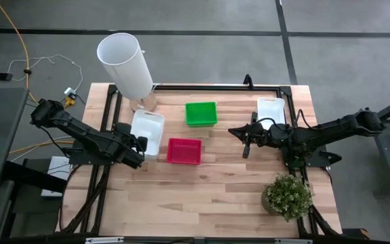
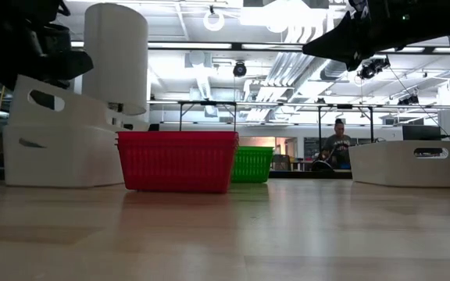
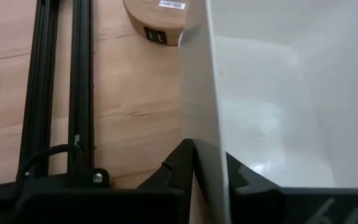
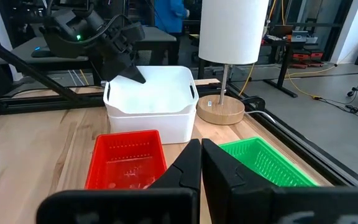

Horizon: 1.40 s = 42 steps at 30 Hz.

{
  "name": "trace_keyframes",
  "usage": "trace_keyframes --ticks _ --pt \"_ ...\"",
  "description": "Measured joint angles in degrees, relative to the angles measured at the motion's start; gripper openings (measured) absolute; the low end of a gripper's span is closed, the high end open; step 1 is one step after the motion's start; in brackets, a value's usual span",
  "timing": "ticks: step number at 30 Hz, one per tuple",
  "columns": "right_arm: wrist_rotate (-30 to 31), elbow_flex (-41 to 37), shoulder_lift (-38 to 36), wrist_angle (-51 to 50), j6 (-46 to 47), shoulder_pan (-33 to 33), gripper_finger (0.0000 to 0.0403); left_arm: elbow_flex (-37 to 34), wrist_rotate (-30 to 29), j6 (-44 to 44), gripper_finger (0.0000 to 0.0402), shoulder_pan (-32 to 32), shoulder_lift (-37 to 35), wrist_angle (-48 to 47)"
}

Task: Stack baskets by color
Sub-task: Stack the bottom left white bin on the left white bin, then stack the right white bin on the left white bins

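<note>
nearest the front edge of the table (image 1: 202, 203), on the right, stands the small potted plant (image 1: 288, 196), no part of the sorting. farther in, left of centre, the red basket pile (image 1: 184, 150) sits alone, and just to its left is the larger white basket pile (image 1: 147, 132), one tub tilted inside another in the low view. the left gripper (image 1: 139, 144) is at that pile's near-left wall, its dark fingers (image 3: 180, 167) pinched narrowly on either side of the thin white rim. level with it on the right, the right gripper (image 1: 245, 139) hangs above bare wood with its fingers pressed together on nothing, well apart from any basket. beyond, the green basket pile (image 1: 201, 113) lies just far-right of the red, and a lone white basket (image 1: 271, 108) rests by the far right edge. at the far left stands the tall white lamp (image 1: 126, 64) on its wooden base. red and green look gathered already, though how many are nested in each cannot be told; what seems left is seating the tilted white tub and bringing the lone white basket across to the white pile.
</note>
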Motion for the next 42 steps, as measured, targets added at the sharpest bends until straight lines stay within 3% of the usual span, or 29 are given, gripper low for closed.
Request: trace_keyframes --ticks 8,14,20,24,29,34,42 --pt "0.0 0.0 0.0 0.0 0.0 0.0 0.0001 0.6 -3.0 0.9 0.0089 0.0 -0.2 -0.1" --pt "0.0 0.0 0.0 0.0 0.0 -0.1 0.0001 5.3 -7.5 2.2 0.0143 0.0 -0.2 -5.2" --pt "0.0 0.0 0.0 0.0 0.0 -0.1 0.0001 9.2 -13.7 5.9 0.0166 -0.3 -0.2 -7.9" --pt "0.0 0.0 0.0 0.0 0.0 -0.1 0.0001 6.9 -17.3 4.3 0.0134 -1.1 -0.2 -8.2" --pt "0.0 0.0 0.0 0.0 0.1 -0.1 0.0001 0.9 -18.1 -2.5 0.0018 -2.7 -0.2 -8.1" --pt "0.0 0.0 0.0 0.0 0.2 -0.1 0.0001 -2.6 -19.0 -10.0 0.0007 -4.2 -0.2 -8.1" --pt "0.0 0.0 0.0 0.0 0.1 -0.1 0.0001 -5.7 -20.0 -10.5 0.0001 -4.5 -0.2 -3.3"
